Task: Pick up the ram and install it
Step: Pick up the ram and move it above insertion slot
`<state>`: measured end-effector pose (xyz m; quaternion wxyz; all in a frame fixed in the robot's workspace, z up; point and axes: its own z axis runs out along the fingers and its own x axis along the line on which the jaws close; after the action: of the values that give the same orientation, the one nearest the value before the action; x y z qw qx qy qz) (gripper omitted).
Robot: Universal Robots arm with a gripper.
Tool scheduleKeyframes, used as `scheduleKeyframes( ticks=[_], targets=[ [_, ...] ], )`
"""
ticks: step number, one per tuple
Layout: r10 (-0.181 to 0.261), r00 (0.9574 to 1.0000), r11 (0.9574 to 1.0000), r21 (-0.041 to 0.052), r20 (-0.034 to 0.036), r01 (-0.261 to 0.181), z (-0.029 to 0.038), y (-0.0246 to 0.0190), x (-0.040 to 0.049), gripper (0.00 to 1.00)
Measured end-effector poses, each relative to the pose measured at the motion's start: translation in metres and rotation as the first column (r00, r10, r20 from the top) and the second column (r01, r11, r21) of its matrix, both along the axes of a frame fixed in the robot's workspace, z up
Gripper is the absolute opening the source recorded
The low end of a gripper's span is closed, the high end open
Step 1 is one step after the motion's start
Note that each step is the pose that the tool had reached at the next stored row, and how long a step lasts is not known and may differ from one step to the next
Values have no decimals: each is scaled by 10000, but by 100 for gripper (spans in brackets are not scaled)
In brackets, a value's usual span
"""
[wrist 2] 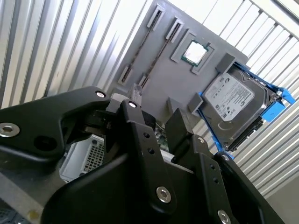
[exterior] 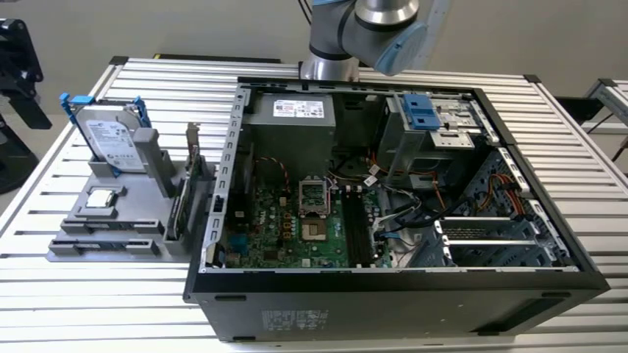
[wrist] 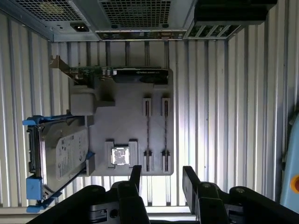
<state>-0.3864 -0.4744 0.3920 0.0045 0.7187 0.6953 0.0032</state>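
A grey moulded plastic holder (exterior: 147,246) lies on the ribbed aluminium table (exterior: 98,309). It is at nine o'clock of the open black computer case (exterior: 393,298), on the exterior view's left. The grey and light-blue robot arm (exterior: 378,29) enters at twelve o'clock, beyond the case's far wall.

The ram (wrist: 147,133) is a long, narrow, thin circuit-board stick. It shows edge-on as a dark strip standing in one of two parallel slots in the holder. The neighbouring slot (wrist: 165,133) shows a similar dark strip. In the exterior view these slots run along the holder's six o'clock edge.

A small square silver processor chip (wrist: 120,156) sits in its own pocket just beside the ram. A silver boxy hard drive with blue rails (wrist: 60,154) stands tilted at the holder's twelve o'clock end in the exterior view. A larger expansion card with a metal bracket (wrist: 117,74) stands on edge along the holder's three o'clock side, next to the case wall.

The black two-fingered tool (wrist: 162,179) hangs above the holder with its fingers (wrist: 189,179) spread apart, and nothing is between them. In the first wrist view the gap lines up roughly with the two slots, and the tool is clear of both strips. The second wrist view shows the tool (wrist 2: 156,109) the same way, apart and empty, over the holder.
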Motion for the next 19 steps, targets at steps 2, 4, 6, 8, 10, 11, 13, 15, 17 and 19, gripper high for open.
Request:
scheduleKeyframes(
  ticks=[2,4,6,8,10,11,13,15,17,19],
  targets=[
    [-1,10000,10000,4,1,1,0,0,0,100],
    [-1,10000,10000,4,0,1,-3,0,0,100],
    [0,10000,10000,5,0,0,-17,0,0,100],
    [-1,10000,10000,4,0,1,-33,0,0,100],
    [0,10000,10000,5,1,0,-49,0,1,100],
    [0,10000,10000,5,1,0,-58,1,1,100],
    [-1,10000,10000,4,0,1,-75,1,1,100],
    [-1,10000,10000,3,-1,1,-92,1,1,100],
    [-1,10000,10000,4,0,1,-109,1,2,100],
    [0,10000,10000,3,-1,0,-124,1,2,100]
  ],
)
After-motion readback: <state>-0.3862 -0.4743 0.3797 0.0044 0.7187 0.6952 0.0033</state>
